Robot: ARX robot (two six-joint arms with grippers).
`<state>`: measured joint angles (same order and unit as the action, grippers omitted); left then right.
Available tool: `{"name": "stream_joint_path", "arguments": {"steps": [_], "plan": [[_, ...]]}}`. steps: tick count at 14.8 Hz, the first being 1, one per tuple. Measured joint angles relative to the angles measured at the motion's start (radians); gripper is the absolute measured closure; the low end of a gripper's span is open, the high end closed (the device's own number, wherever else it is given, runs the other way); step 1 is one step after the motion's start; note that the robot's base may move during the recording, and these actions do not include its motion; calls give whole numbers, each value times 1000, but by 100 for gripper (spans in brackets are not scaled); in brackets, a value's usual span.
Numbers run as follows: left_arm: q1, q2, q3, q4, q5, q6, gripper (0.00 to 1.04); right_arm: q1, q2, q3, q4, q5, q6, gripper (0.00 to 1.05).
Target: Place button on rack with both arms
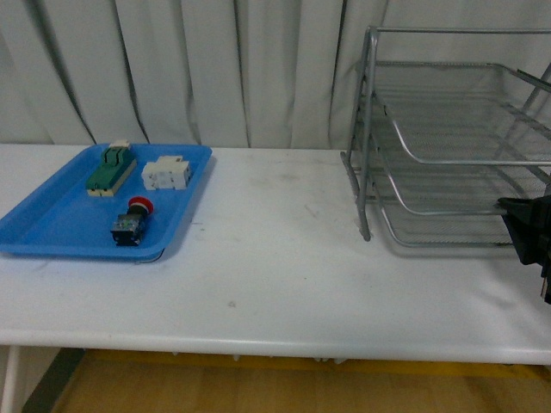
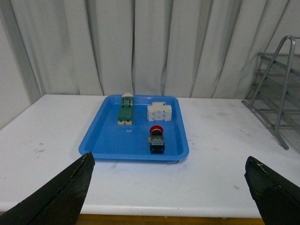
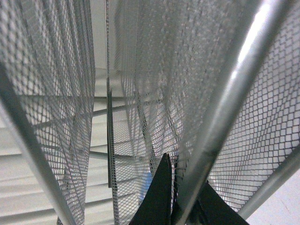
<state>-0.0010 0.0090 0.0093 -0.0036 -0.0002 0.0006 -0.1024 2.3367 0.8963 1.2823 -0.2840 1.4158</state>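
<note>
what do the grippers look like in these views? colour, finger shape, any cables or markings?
Left gripper: two matte black fingers, wedge-shaped, tapering to blunt tips. Right gripper: also black, with slim pointed fingers, partly hidden by a rack rod. In the front view the right arm is only a dark blocky mass. No cables, markings or labels visible.

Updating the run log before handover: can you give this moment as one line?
button: in blue tray, untouched | left gripper: open, apart from tray | right gripper: fingers straddle rack rod, grip unclear
</note>
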Motion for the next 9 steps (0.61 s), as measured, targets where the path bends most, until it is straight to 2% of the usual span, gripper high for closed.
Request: {"name": "stream_joint_path", "arguments": {"steps": [5,9], "plan": [[0,0,0,0,0,0,7,-32,-16,-67,19,-33,51,101],[0,0,0,0,0,0,7,-76,-125,-274,21,-69,49,102]]}}
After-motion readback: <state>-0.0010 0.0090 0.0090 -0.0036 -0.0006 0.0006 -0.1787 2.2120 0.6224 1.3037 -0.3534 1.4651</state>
